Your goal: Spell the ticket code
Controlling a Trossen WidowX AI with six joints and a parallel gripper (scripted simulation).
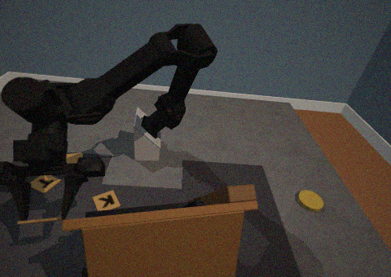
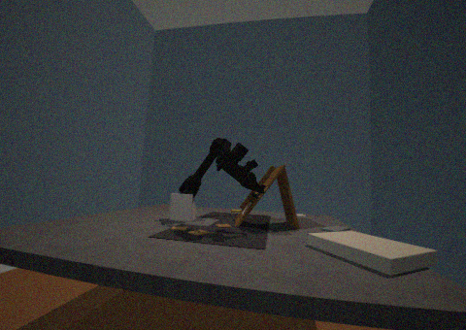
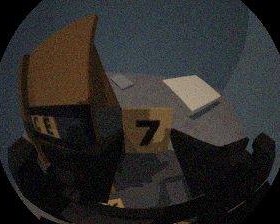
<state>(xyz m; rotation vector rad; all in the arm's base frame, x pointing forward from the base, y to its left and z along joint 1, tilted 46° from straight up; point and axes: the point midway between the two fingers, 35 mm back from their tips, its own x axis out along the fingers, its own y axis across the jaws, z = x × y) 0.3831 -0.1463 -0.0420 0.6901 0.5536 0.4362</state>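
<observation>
My gripper (image 1: 43, 220) (image 3: 147, 132) is shut on the tile marked 7 (image 3: 147, 142), which shows edge-on in the top view (image 1: 35, 221). It holds the tile off the table, just outside the near end of the sloping wooden board (image 1: 161, 240) (image 2: 289, 204) (image 3: 63, 75). The dark rail (image 3: 73, 131) holds a tile marked E (image 3: 50, 126) and another tile (image 3: 37, 122) beside it, partly hidden. A K tile (image 1: 107, 200) and a Y tile (image 1: 46, 183) lie on the dark mat (image 1: 255, 175). Another tile (image 1: 73, 157) lies behind the gripper. The ticket's code is not readable.
A yellow disc (image 1: 311, 200) lies beyond the board's far end. A pale upright block (image 1: 147, 150) (image 2: 182, 206) stands by the arm's base. A thick white slab (image 2: 372, 245) (image 3: 193, 94) and a small flat grey piece (image 2: 335, 228) (image 3: 122, 81) lie on the counter behind the board.
</observation>
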